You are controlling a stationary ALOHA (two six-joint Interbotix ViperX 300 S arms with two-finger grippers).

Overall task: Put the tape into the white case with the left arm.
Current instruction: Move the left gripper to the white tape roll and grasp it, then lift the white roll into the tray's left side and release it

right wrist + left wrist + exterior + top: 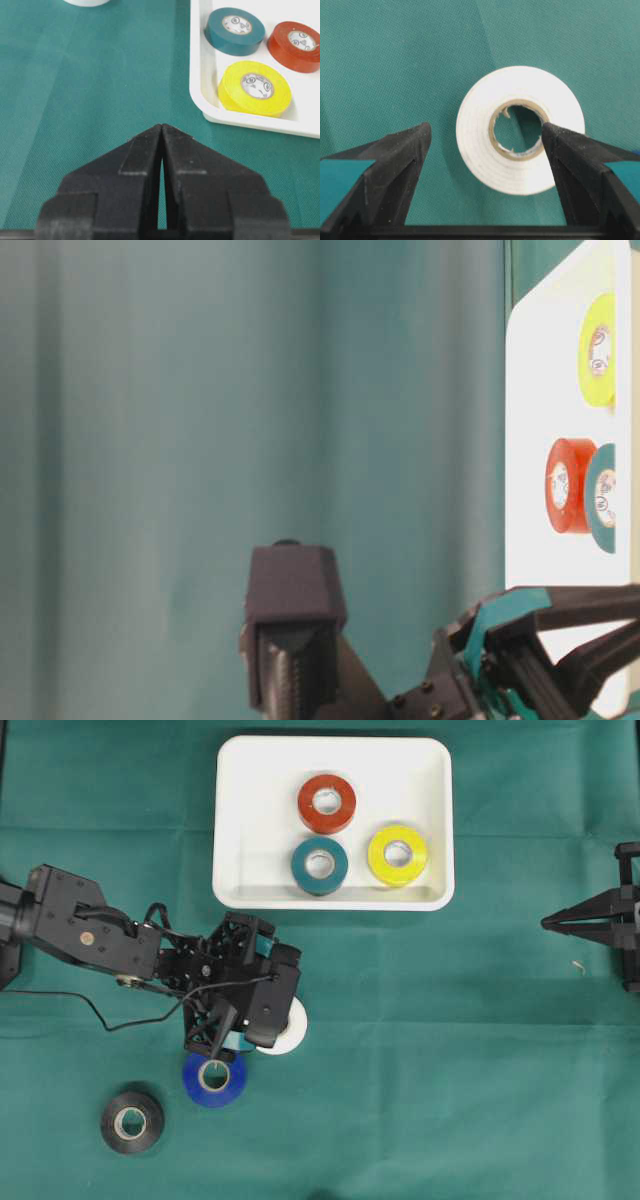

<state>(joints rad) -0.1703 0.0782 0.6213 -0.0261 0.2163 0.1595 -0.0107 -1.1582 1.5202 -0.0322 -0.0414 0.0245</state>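
Note:
A white tape roll (520,131) lies flat on the green cloth under my left gripper (485,127), which is open. One finger (395,165) stands outside the roll on its left, and the other finger (580,165) has its tip at the edge of the cardboard core. From overhead the left gripper (262,1008) covers most of the white tape roll (290,1032). The white case (232,820) sits at the back and holds a red (327,803), a teal (319,865) and a yellow roll (397,854). My right gripper (161,126) is shut and empty.
A blue roll (213,1078) lies just in front of the left gripper, and a black roll (132,1122) further front left. The right gripper (560,923) rests at the right edge, away from the case. The left arm's black cable (110,1020) trails over the cloth.

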